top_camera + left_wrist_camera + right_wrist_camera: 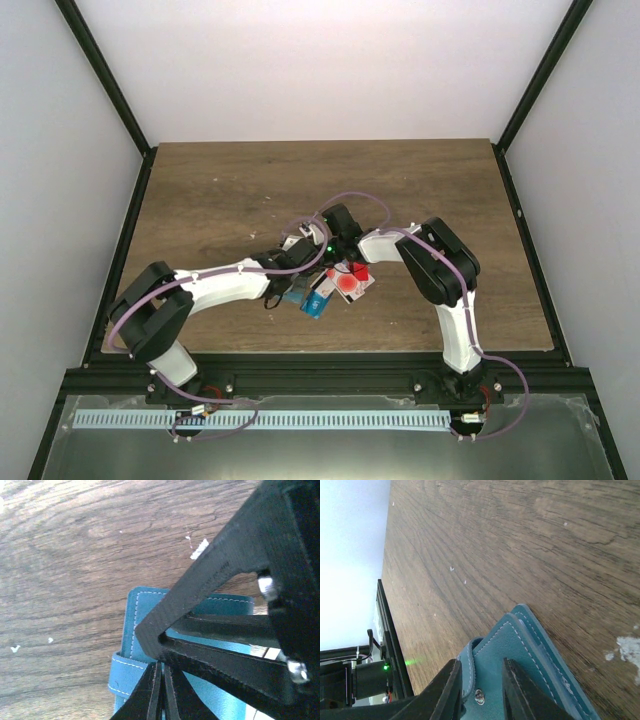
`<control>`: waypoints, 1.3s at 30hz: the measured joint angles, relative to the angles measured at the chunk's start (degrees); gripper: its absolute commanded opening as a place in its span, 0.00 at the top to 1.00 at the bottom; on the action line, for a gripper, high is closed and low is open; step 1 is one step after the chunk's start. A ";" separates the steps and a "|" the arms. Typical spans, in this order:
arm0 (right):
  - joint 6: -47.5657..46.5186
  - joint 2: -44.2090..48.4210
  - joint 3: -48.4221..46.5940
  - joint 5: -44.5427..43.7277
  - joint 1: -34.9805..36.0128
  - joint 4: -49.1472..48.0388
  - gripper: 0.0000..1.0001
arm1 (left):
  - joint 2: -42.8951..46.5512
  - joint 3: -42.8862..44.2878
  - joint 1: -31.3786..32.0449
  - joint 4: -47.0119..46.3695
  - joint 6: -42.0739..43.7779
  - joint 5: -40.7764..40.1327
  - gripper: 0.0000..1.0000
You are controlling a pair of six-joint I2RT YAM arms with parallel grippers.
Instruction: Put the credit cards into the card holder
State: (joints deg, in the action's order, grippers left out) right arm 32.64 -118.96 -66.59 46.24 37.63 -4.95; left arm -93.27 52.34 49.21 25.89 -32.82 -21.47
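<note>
While both arms crowd one spot just toward 6 o'clock of the table [250, 190] centre, we see the holder [142, 620] lying under them, teal, with white stitching. The right gripper [480, 662] straddles its flap, with the snap between the fingers. We judge the jaws to be part open around that flap, and the holder's free corner points to about 1 o'clock in that wrist view. The left gripper [160, 672] is fully closed, its tips over the holder's near edge. We cannot tell whether it pinches a layer of the holder or nothing. The cards [347, 284] sit in a small heap at about 5 o'clock of the two wrists, the white one with the red circle on top. Neither gripper holds one.

We see trouble in the crowding. A black frame, most likely the right gripper's body, fills the 3 o'clock side of the left wrist view. Any sideways move there could knock the fingers together. If both grippers hold the holder and pull in different directions, the flap may slip free or the holder may twist. Once one gripper lets go to fetch a card, the holder could fold shut. The heap lies close enough under the arms to be scattered.
</note>
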 measured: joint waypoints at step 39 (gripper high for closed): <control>1.46 0.42 1.20 0.63 -0.90 -0.61 0.75 | -3.93 1.51 3.13 -0.74 -0.50 -6.54 0.96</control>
State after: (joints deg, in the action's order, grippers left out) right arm 34.11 -118.54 -65.39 46.87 36.73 -5.56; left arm -97.21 53.84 52.34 25.15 -33.32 -28.01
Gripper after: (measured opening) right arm 0.250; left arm 0.041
